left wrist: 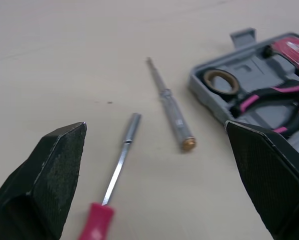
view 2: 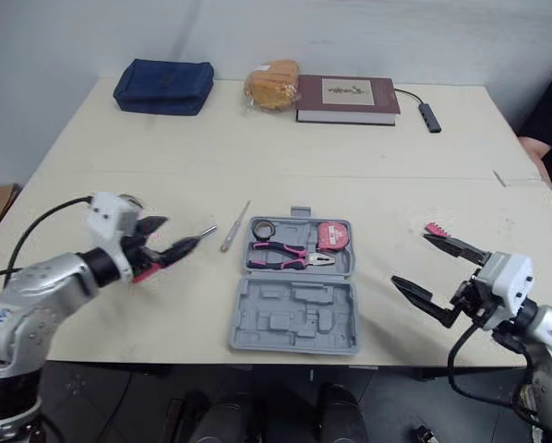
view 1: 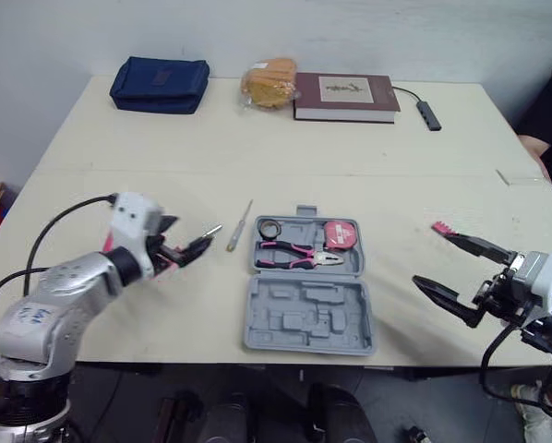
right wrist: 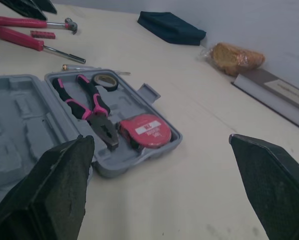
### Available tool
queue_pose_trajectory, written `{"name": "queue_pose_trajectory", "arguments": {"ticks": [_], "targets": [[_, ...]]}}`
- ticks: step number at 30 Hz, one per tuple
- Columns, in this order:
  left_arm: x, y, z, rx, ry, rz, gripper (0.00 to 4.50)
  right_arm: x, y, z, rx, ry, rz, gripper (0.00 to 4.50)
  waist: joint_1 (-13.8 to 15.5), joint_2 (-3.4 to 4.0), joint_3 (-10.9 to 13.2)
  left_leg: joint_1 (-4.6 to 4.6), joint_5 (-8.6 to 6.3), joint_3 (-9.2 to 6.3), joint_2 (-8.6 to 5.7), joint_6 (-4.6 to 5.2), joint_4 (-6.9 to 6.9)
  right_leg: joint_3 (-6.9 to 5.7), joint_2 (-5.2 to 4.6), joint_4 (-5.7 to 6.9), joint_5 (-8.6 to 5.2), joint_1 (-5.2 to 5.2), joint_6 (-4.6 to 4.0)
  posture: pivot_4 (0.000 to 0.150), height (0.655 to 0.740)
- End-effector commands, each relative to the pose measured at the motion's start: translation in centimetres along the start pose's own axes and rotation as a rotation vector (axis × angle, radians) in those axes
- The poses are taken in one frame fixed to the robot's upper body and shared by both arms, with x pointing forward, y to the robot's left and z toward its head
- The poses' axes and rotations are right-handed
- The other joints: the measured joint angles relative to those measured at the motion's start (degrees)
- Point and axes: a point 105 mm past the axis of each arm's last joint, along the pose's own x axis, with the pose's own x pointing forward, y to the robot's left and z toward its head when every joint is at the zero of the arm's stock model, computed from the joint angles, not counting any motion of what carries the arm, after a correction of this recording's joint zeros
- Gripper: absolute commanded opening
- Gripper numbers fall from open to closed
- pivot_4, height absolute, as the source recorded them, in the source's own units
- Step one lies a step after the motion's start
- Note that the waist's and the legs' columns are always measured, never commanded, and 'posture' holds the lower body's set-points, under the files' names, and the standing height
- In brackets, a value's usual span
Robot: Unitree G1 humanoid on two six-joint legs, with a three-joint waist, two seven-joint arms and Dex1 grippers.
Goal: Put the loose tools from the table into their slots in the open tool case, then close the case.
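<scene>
Screwdriver [left wrist: 115, 177] on table [left wrist: 64, 50], within spread left claw [left wrist: 154, 131], ungripped.

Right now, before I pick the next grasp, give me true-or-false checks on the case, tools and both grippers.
The tool case is closed. False: it lies open.
The pliers sit in the case. True.
The left gripper is shut on the pink-handled screwdriver. False: it is open, and that screwdriver lies on the table.
The clear-handled screwdriver lies on the table beside the case. True.
The right gripper is open and holds nothing. True.
The red tape measure lies outside the case. False: it sits in the case.
</scene>
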Motion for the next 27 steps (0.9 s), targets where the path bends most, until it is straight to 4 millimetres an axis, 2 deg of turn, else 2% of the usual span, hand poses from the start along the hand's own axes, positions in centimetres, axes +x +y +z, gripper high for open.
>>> {"name": "queue_pose_trajectory", "arguments": {"ticks": [1, 3, 5, 10, 13, 18, 23, 27], "targets": [[1.0, -1.2, -0.3, 0.057, 0.029, -0.007, 4.49, 0.9, -0.1, 0.7, -0.060, -0.034, 0.001, 4.50, 0.0, 0.00, 0.0, -0.02, 0.00, 0.00, 0.04, -0.03, 0.00, -0.01, 0.11, 0.00, -0.02, -0.02, -0.03, 0.150, 0.7400], [1.8, -1.5, -0.4, 0.066, 0.038, 0.001, 4.49, 1.3, 0.1, 0.8, -0.067, -0.043, 0.013, 4.50, 0.2, 0.00, 0.0, -0.02, 0.03, 0.02, 0.08, -0.05, 0.00, 0.00, 0.50, -0.01, -0.02, -0.03, -0.05, 0.150, 0.7400], [2.5, -1.3, -0.4, 0.056, 0.037, 0.029, 4.49, 1.5, 0.3, 0.9, -0.069, -0.049, 0.017, 4.50, 0.4, 0.00, 0.0, -0.02, 0.07, 0.01, 0.09, -0.06, 0.01, 0.08, 0.52, 0.00, -0.02, -0.03, -0.04, 0.150, 0.7400], [3.6, -2.5, -0.8, 0.027, 0.047, -0.001, 4.49, 1.5, 0.5, 1.0, -0.071, -0.054, 0.007, 4.50, 0.6, 0.00, 0.0, -0.04, 0.10, 0.00, 0.07, -0.04, 0.02, 0.17, 0.51, 0.00, -0.02, -0.03, -0.04, 0.150, 0.7400], [4.4, -2.7, -0.8, 0.024, 0.044, 0.028, 3.59, 1.5, 0.9, 1.0, -0.068, -0.049, 0.004, 4.50, 0.7, 0.00, 0.0, -0.05, 0.10, -0.01, 0.08, -0.03, 0.02, 0.15, 0.52, 0.00, -0.02, -0.03, -0.04, 0.150, 0.7400], [5.3, -3.3, -0.6, 0.031, 0.040, 0.015, 1.40, 1.4, 1.2, 1.0, -0.061, -0.040, 0.004, 4.50, 0.6, 0.00, 0.0, -0.04, 0.13, -0.02, 0.08, -0.03, 0.04, 0.16, 0.52, 0.03, -0.02, -0.03, -0.04, 0.150, 0.7400], [7.0, -3.6, -0.5, 0.017, 0.055, 0.061, 1.40, 1.4, 1.5, 1.3, -0.062, -0.038, 0.001, 4.50, 0.7, 0.00, 0.0, -0.05, 0.14, -0.01, 0.08, -0.02, 0.06, 0.15, 0.54, 0.04, -0.02, -0.03, -0.04, 0.150, 0.7400], [7.5, -3.1, -0.9, 0.019, 0.071, 0.102, 1.40, 1.3, 1.6, 1.4, -0.062, -0.034, -0.002, 4.50, 0.7, -0.01, 0.0, -0.07, 0.13, -0.02, 0.07, -0.02, 0.06, 0.14, 0.54, 0.01, -0.02, -0.02, -0.04, 0.150, 0.7400]]}}
